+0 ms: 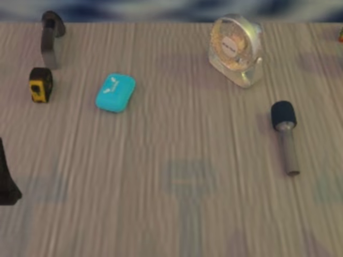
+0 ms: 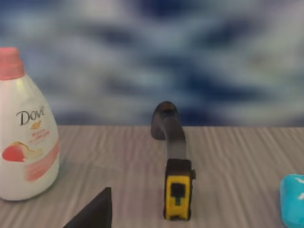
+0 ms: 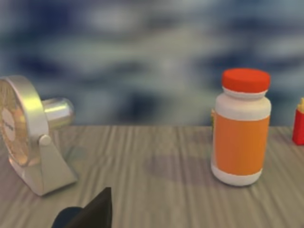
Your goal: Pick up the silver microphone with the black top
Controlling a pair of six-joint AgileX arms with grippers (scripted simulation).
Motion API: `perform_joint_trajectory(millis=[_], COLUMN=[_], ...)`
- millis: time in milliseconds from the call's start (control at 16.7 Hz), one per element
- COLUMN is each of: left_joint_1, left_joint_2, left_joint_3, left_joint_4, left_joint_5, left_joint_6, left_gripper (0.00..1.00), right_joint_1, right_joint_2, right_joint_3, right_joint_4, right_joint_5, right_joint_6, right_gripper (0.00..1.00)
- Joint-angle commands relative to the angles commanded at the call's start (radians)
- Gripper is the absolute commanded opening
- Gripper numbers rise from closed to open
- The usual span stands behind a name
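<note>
The silver microphone [image 1: 287, 143] lies flat on the right side of the table, its black foam head [image 1: 283, 116] towards the fan and its grey handle pointing at the front edge. Only the edge of that head [image 3: 66, 219] shows in the right wrist view, beside one black finger [image 3: 97, 211] of my right gripper. Bare table lies beside the finger's inner face, so the gripper is open and holds nothing. The right arm is outside the top view. My left gripper [image 1: 5, 184] sits at the table's far left edge, open and empty, with one finger [image 2: 95, 213] in its wrist view.
A silver desk fan [image 1: 236, 51] stands behind the microphone. Far left are a shorter dark grey piece with a black head [image 1: 51, 37], a yellow tape measure [image 1: 40, 84] and a teal case [image 1: 115, 92]. A Dove bottle [image 2: 26, 147] and an orange bottle [image 3: 241, 128] also stand nearby.
</note>
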Motion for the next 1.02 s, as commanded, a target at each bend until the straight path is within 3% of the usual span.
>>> perform_joint_trajectory(millis=[240,480,1020], left_joint_1=[0.000,0.000,0.000], left_joint_2=[0.000,0.000,0.000], left_joint_3=[0.000,0.000,0.000], left_joint_4=[0.000,0.000,0.000], left_joint_5=[0.000,0.000,0.000], left_joint_6=[0.000,0.000,0.000], left_gripper=[1.00,1.00,1.00], right_joint_1=[0.010,0.060,0.236], right_joint_2=[0.031,0.222,1.109], right_joint_3=[0.030,0.197,0.794], right_joint_4=[-0.022,-0.142,-0.600], right_joint_5=[0.002,0.016,0.075], right_joint_6=[0.010,0.063,0.254], right_gripper=[1.00,1.00,1.00])
